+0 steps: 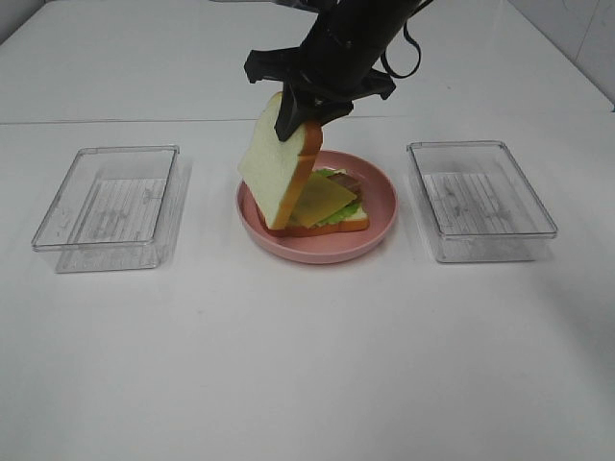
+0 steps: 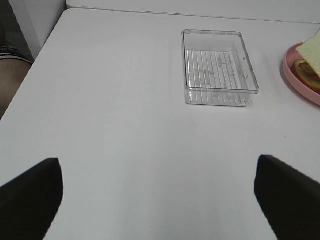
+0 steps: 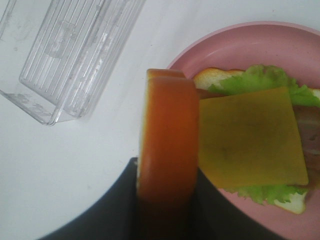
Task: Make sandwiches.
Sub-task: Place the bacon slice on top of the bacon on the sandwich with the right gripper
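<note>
The table carries 2 clear boxes, the left box and the right box, with a pink plate between them. On the plate lies the open stack: a bottom slice, lettuce, a bacon strip barely showing at the far edge, and cheese on top.

The step in hand looks like capping the stack. The right gripper is clenched on the top slice, pinching its upper crust, so the bread hangs tilted with its lower edge down at the plate's left side, beside the cheese. To do this well, I would swing the slice flat over the cheese, square its crust with the bottom slice, lower until it rests, and only then let go; dropping it while tilted risks shoving the cheese askew.

The left gripper stands released, holding nothing, over bare table well apart from the plate.
</note>
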### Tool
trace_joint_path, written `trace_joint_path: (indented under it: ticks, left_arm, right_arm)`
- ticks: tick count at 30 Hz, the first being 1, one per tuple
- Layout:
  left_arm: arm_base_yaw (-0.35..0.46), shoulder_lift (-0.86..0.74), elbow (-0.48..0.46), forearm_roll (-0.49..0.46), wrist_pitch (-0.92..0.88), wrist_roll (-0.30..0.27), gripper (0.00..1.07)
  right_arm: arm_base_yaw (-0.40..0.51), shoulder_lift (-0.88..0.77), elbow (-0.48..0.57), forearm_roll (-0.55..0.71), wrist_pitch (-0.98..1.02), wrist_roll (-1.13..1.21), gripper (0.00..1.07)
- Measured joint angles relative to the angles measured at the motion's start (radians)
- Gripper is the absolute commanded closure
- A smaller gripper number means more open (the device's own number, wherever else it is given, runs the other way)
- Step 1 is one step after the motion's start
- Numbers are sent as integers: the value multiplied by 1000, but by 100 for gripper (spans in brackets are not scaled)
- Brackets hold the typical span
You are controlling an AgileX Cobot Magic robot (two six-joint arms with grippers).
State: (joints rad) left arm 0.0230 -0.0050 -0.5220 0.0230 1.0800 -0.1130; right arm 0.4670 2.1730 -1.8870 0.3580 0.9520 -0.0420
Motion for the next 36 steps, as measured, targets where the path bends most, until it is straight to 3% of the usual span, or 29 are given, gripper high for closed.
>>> trace_joint_path:
  ticks: [18, 21, 22, 23, 24, 25, 26, 27, 36]
  left_arm:
    - [0, 0, 0, 0, 0, 0, 10]
    - [0, 0, 0, 0, 0, 0, 10]
    - [0, 0, 0, 0, 0, 0, 10]
    - [0, 0, 0, 0, 0, 0, 10]
    - [0, 0, 0, 0, 0, 0, 10]
    - [0, 0, 0, 0, 0, 0, 10]
    - [0, 0, 0, 0, 0, 0, 10]
    - [0, 0, 0, 0, 0, 0, 10]
    - [0, 0, 0, 0, 0, 0, 10]
  right_arm:
    - [0, 73, -1, -66, -60, 6, 107]
    - [0, 73, -1, -107, -62, 12, 92]
    - [0, 73, -1, -127, -62, 16, 72]
    - [0, 73, -1, -127, -62, 16, 72]
    - [0, 73, -1, -153, -62, 16, 43]
    - [0, 74, -1, -175, -64, 16, 29]
    - [0, 74, -1, -175, -64, 16, 29]
    - [0, 76, -1, -217, -64, 16, 9]
    - [0, 73, -1, -417, -12, 42, 9]
